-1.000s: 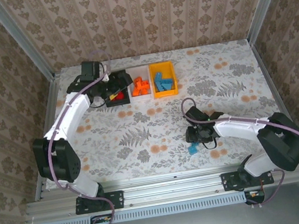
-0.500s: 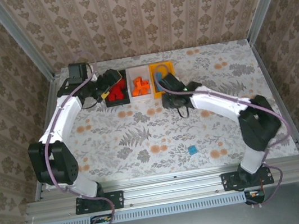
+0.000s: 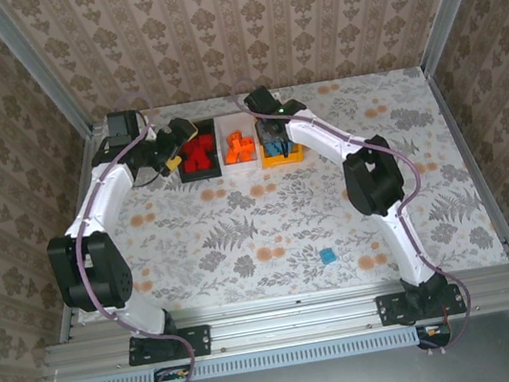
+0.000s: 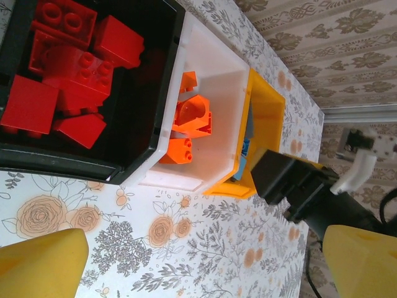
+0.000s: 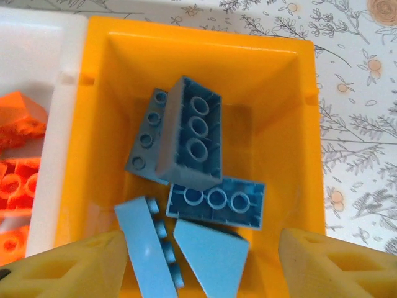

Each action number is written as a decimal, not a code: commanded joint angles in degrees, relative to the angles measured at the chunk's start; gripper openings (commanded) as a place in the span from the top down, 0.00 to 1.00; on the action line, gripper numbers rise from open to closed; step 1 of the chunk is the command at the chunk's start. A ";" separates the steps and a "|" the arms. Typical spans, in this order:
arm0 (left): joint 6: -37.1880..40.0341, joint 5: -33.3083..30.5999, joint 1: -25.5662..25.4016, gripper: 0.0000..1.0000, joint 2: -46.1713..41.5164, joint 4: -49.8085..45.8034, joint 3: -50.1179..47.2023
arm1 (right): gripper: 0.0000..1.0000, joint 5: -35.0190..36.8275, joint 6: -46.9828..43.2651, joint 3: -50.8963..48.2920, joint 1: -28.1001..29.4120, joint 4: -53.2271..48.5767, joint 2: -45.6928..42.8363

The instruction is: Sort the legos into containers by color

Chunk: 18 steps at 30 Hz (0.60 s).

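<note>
Top view: three bins in a row at the far edge of the table [image 3: 240,222]. Black bin [image 3: 202,174] w/ red legos [image 3: 195,154], white bin [image 3: 242,167] w/ orange legos [image 3: 240,147], orange-yellow bin [image 3: 283,159]. Right gripper [image 3: 272,136] hangs over the orange-yellow bin, arm stretched far fwd. Left gripper [image 3: 175,148] sits at the black bin's left side. One stray blue lego [image 3: 327,255] lies alone on the near part of the table, well apart from all bins. Judgement: sort nearly done, and the step in hand is the blue drop-off at the orange-yellow bin. Next move calls for the right arm to lift clear of the rim, swing back to the stray, and set jaws across that small brick w/out nudging it off. Left wrist view: left gripper [image 4: 205,261] has fingers [image 4: 37,267] spread out to the frame edges, nothing btwn them, nothing touched. It is over bare table just beside the black bin [image 4: 62,166]. Red legos [image 4: 62,68] are heaped inside, and the white bin [image 4: 211,62] next along has orange legos [image 4: 189,118]. Right gripper's dark body [image 4: 298,183] is by the orange-yellow bin [image 4: 267,112]. Right wrist view: right gripper [image 5: 201,245] has fingers [image 5: 68,267] apart, one each side, no brick pinched. Light-blue legos [image 5: 186,136] lie in the orange-yellow bin [image 5: 273,74] beneath, one big brick tipped on edge against another, flatter pieces nearer. Cannot tell if the tips brush any of them.
</note>
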 commanded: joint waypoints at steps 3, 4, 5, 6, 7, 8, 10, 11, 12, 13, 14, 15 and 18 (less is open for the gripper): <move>0.01 0.70 -0.24 0.01 -2.02 0.71 0.38 | 0.31 2.19 -2.61 -13.89 4.87 3.22 -21.20; 0.01 0.66 -0.65 0.01 -2.18 0.71 0.38 | 0.30 0.60 -1.13 -18.27 5.32 2.81 -24.63; 0.00 0.81 -1.22 0.01 -2.19 0.71 0.38 | 0.29 -1.20 0.06 -22.86 5.66 2.64 -27.51; 0.16 0.67 -2.06 0.01 -2.20 0.52 0.38 | 0.29 -2.95 1.90 -28.97 5.93 1.78 -30.77; 0.60 0.39 -3.03 0.01 -2.28 0.29 0.55 | 0.28 -5.08 3.92 -34.15 6.22 1.39 -34.07; 0.93 0.10 -4.23 0.01 -2.15 0.02 0.65 | 0.27 -8.17 5.45 -40.53 6.66 1.51 -37.37; 1.07 0.07 -6.29 0.00 -2.06 -0.70 0.99 | 0.26 -11.55 7.87 -50.25 8.60 0.97 -42.87; 1.07 0.45 -7.54 0.00 -2.10 -0.86 1.16 | 0.25 -12.66 9.02 -54.64 10.08 -0.36 -45.09; 1.07 0.69 -8.65 0.00 -2.06 -0.87 1.31 | 0.25 -13.12 10.33 -56.92 11.44 -1.77 -46.60; 1.06 0.80 -9.72 0.00 -2.14 -0.78 1.35 | 0.25 -13.66 11.94 -59.90 12.96 -3.22 -48.31; 0.92 0.98 -10.73 0.00 -2.10 -0.79 1.35 | 0.24 -14.05 13.55 -62.27 14.51 -4.08 -49.70; 0.70 1.32 -11.43 0.00 -1.96 -0.65 1.35 | 0.24 -14.90 14.82 -64.34 15.55 -4.31 -51.48; 0.87 1.79 -12.95 0.00 -1.58 -0.79 1.46 | 0.23 -18.29 17.61 -69.86 16.94 -3.02 -54.62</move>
